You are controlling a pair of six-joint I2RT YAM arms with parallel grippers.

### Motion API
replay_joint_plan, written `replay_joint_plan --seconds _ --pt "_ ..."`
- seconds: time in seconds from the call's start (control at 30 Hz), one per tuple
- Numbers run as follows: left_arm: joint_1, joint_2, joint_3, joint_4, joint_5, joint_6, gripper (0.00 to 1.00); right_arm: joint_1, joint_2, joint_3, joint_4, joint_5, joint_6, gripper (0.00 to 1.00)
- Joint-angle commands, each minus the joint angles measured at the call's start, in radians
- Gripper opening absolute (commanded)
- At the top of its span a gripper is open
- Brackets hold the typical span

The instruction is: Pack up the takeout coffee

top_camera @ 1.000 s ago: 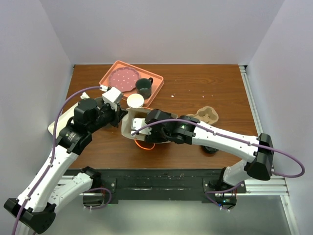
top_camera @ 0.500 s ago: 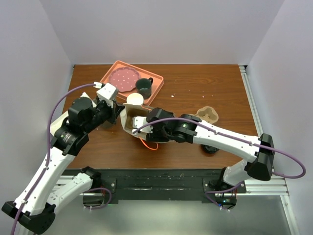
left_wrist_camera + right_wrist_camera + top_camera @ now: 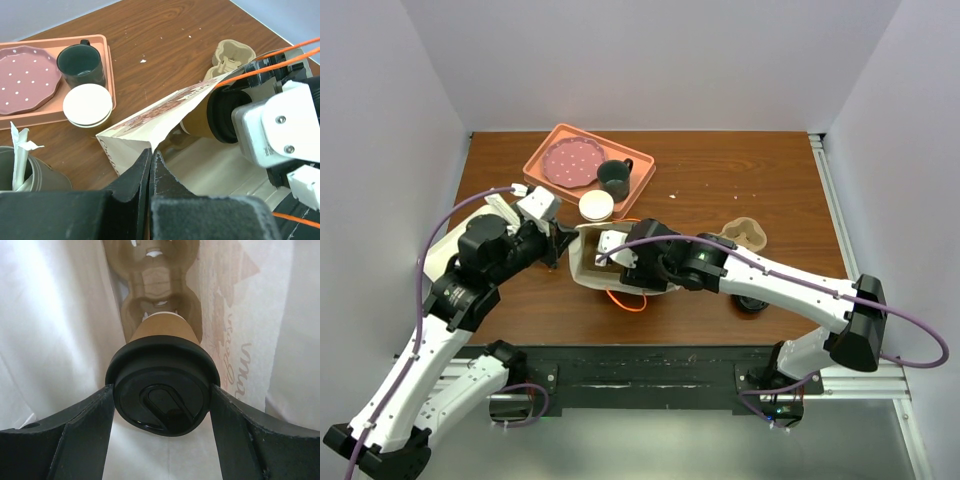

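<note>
The takeout coffee (image 3: 161, 392), a tan cup with a black lid, is held by the lid between the fingers of my right gripper (image 3: 161, 405). Cup and gripper are inside the white paper bag (image 3: 588, 268), which stands upright mid-table. From the left wrist view the cup's tan body (image 3: 199, 119) shows in the bag's mouth. A brown cup carrier (image 3: 157, 285) sits deeper in the bag, behind the cup. My left gripper (image 3: 151, 152) is shut on the bag's (image 3: 150, 122) rim, holding the mouth up.
At the back left an orange tray (image 3: 542, 152) carries a pink dotted plate (image 3: 570, 160) and a dark green mug (image 3: 614, 178). A white lidded cup (image 3: 596, 206) stands by the tray. A second cardboard carrier (image 3: 742, 234) lies to the right. A grey holder with napkins (image 3: 30, 175) stands left.
My right gripper has barely moved with the cup, still inside the bag. The left gripper rose slightly, then came back down and nearer with the bag's rim.
</note>
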Motion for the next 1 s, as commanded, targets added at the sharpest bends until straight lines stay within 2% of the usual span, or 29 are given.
replay_joint_plan --seconds 0.0,0.3,0.63,0.97 --pt "-0.005 -0.013 -0.010 0.087 0.004 0.022 0.00 -0.009 0.001 0.046 -0.006 -0.016 0.055 0.20" --pt "-0.010 -0.028 -0.004 0.135 -0.036 0.017 0.00 -0.010 0.033 0.026 -0.016 0.033 -0.060 0.18" --pt "-0.014 -0.040 -0.062 0.144 0.010 0.007 0.00 -0.010 0.065 0.082 0.025 0.101 0.004 0.18" --pt "-0.022 -0.060 -0.115 0.124 0.067 -0.009 0.00 -0.009 -0.039 -0.131 0.103 0.041 -0.008 0.17"
